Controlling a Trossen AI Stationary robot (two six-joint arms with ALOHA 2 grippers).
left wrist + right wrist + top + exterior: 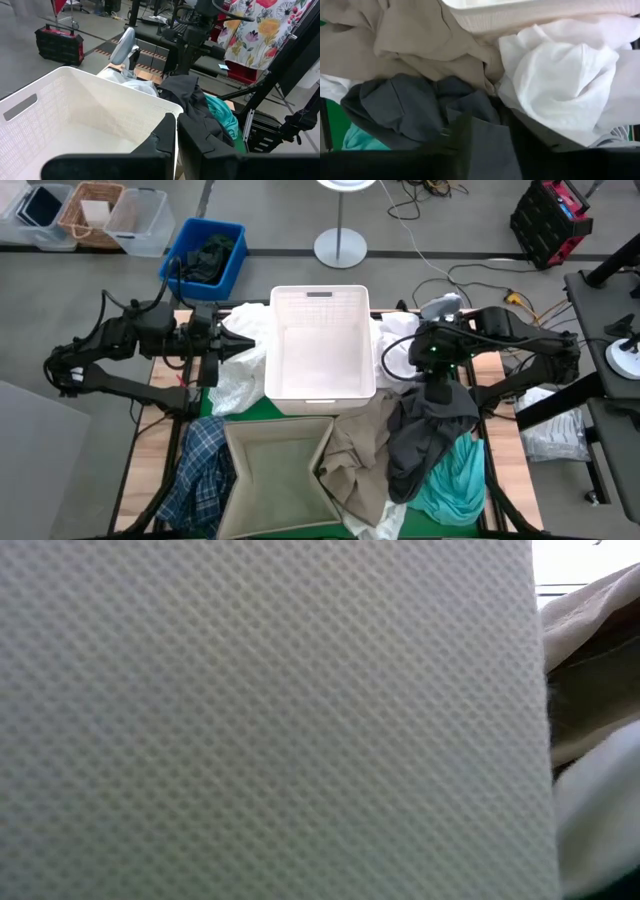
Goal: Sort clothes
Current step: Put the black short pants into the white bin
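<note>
Two grippers flank white bin point(320, 345), clothes point(430, 445) crowding rim

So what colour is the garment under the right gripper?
Dark grey garment, clearest in the high view, below the right gripper.

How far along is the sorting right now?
Nothing looks sorted: the white basket and the beige fabric bin both look empty. In hand: the right gripper sits over the dark grey garment. Left gripper waits shut beside the basket. Plaid shirt, teal garment, beige garment and whites remain.
</note>
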